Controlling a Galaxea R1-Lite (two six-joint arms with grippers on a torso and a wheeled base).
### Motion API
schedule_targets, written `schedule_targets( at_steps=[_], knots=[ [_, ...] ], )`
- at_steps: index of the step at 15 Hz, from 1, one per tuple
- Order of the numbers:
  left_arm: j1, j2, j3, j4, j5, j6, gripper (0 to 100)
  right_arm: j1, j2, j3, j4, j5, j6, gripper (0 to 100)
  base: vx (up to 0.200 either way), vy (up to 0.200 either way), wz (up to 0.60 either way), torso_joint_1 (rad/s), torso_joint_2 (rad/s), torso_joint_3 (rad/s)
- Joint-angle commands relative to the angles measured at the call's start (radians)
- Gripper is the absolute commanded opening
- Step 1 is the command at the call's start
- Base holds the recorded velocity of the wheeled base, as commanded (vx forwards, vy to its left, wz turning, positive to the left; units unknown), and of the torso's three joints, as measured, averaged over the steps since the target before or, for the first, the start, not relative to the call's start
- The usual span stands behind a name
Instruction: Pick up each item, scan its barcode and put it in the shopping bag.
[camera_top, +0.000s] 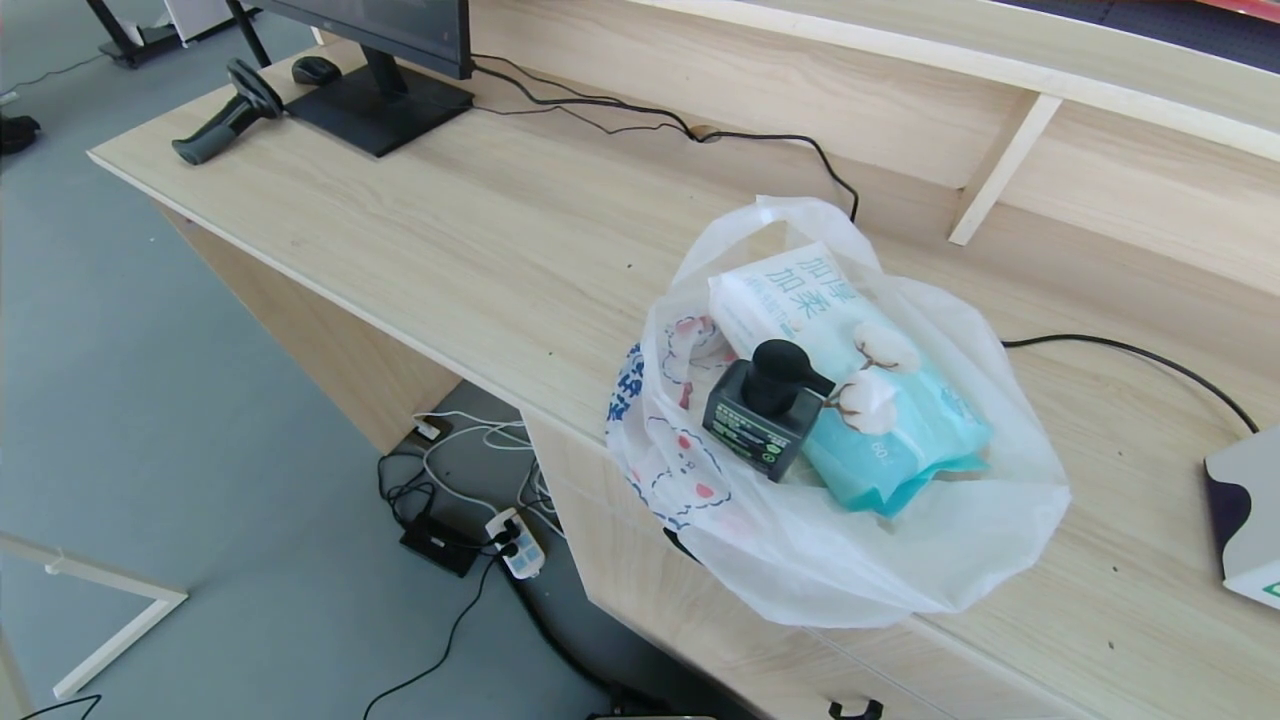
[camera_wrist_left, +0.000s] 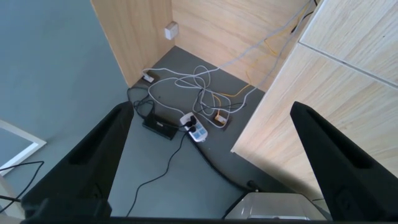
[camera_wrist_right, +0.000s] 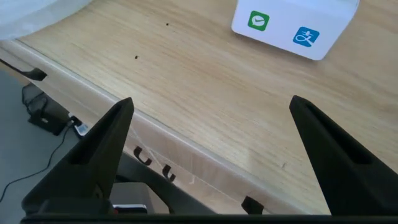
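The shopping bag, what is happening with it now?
Nothing is being handled now. The shopping bag sits on the counter with a black pump bottle and a teal tissue pack inside. Both hands are open and empty: the left hand over the floor cables, the right hand over the counter edge. The scanner lies by the monitor.

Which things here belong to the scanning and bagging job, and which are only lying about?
Job:
shopping bag
black pump bottle, in the bag
teal soft pack, in the bag
handheld scanner

Lying about:
monitor
mouse
white payment box
power strip on the floor
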Motion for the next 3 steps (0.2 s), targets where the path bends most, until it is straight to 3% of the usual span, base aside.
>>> schedule_targets(
  at_steps=[1, 3],
  knots=[
    [0.0, 0.0, 0.0, 0.0, 0.0, 0.0, 100, 0.0, 0.002, 0.001, 0.001, 0.0, 0.002, 100, 0.0, 0.0, 0.0, 0.0, 0.0, 0.0],
    [0.0, 0.0, 0.0, 0.0, 0.0, 0.0, 100, 0.0, 0.002, 0.001, 0.001, 0.0, 0.002, 100, 0.0, 0.0, 0.0, 0.0, 0.0, 0.0]
  ],
)
